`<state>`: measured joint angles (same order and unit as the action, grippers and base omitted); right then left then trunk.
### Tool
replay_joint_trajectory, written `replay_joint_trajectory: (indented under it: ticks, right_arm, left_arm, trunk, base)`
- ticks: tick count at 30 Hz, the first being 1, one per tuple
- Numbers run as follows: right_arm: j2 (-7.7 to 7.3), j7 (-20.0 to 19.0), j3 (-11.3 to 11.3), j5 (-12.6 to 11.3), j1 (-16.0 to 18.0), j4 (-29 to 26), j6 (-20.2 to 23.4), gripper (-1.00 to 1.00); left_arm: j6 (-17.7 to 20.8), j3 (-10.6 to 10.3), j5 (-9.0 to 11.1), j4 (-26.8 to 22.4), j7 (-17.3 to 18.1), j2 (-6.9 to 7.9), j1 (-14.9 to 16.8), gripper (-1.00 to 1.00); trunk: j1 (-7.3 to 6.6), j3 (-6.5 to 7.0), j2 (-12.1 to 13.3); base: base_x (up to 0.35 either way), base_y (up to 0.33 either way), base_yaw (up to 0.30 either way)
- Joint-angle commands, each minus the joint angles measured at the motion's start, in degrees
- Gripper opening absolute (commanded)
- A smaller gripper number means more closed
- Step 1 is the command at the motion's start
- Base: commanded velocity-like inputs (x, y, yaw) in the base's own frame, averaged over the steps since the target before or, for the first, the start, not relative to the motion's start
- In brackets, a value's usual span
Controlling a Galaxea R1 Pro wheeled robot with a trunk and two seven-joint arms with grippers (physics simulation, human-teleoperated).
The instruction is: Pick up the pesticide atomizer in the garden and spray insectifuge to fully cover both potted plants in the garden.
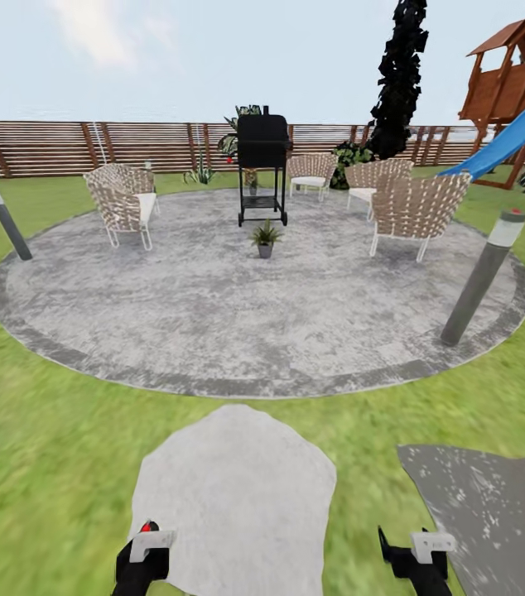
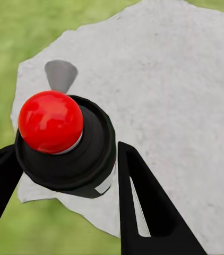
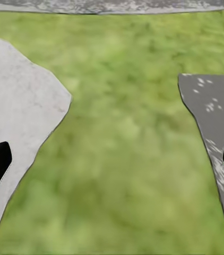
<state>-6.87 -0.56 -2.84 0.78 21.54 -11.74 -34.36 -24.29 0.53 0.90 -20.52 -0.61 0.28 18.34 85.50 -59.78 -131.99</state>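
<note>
My left gripper (image 2: 64, 162) is shut on the pesticide atomizer (image 2: 51, 121). I look down on its red top and dark body, held over a pale stepping stone (image 2: 165, 95). In the head view the red top of the atomizer (image 1: 145, 526) shows just above the left gripper (image 1: 142, 556) at the bottom edge. The right gripper (image 1: 416, 556) is open with nothing between its fingers, and it hangs over grass (image 3: 128, 149). One potted plant (image 1: 265, 238), a small green rosette in a grey pot, stands on the round patio (image 1: 213, 314) in front of the grill, far ahead of both grippers.
A black grill (image 1: 262, 165) stands at the patio's back, with several woven chairs (image 1: 122, 203) (image 1: 416, 207) around it. Grey lamp posts (image 1: 482, 277) (image 1: 7, 222) flank the patio. Beyond it are a slatted fence (image 1: 89, 147), a dark tree (image 1: 399, 74) and a playhouse with a blue slide (image 1: 515, 132). A darker stepping stone (image 1: 494, 513) lies at the right.
</note>
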Motion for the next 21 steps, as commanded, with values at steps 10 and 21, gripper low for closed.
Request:
replay_joint_trajectory:
  ticks: [10,21]
  right_arm:
    - [0.02,-0.06,-0.24,0.10,0.04,0.05,-0.18,1.00]
    - [0.02,-0.06,-0.24,0.10,0.00,0.05,-0.18,1.00]
  left_arm:
    - [-0.23,-0.01,0.07,0.04,-0.09,0.03,0.03,-1.00]
    - [-0.14,-0.01,0.07,0.05,-0.09,0.00,0.03,-1.00]
  trunk:
    - [0.02,-0.05,-0.02]
    - [0.02,-0.05,-0.02]
  base:
    - [0.335,0.000,0.000]
    - [0.335,0.000,0.000]
